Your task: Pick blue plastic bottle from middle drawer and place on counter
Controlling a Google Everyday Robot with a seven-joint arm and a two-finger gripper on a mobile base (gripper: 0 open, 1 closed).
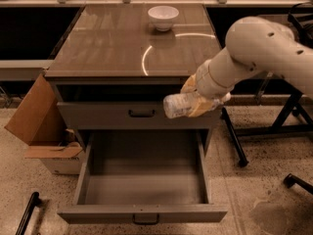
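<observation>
"What's closest to us?"

"The wide grey metal middle drawer (142, 190), pulled out toward us from the cabinet."

"And the bottle?"

"The small clear blue plastic bottle (179, 105) with the pale label is in the air, lying sideways. It's at about one o'clock from the drawer's middle, level with the closed grey upper drawer front (98, 115)."

"What's holding it?"

"The tan two-finger gripper (195, 98) on the cream arm (254, 48). Its fingers are clamped around the bottle's right end."

"And farther back?"

"The glossy grey-brown rectangular counter (107, 43), with a round white bowl (163, 17) near its twelve o'clock edge. A brown cardboard box (36, 116) leans at the cabinet's nine o'clock."
</observation>
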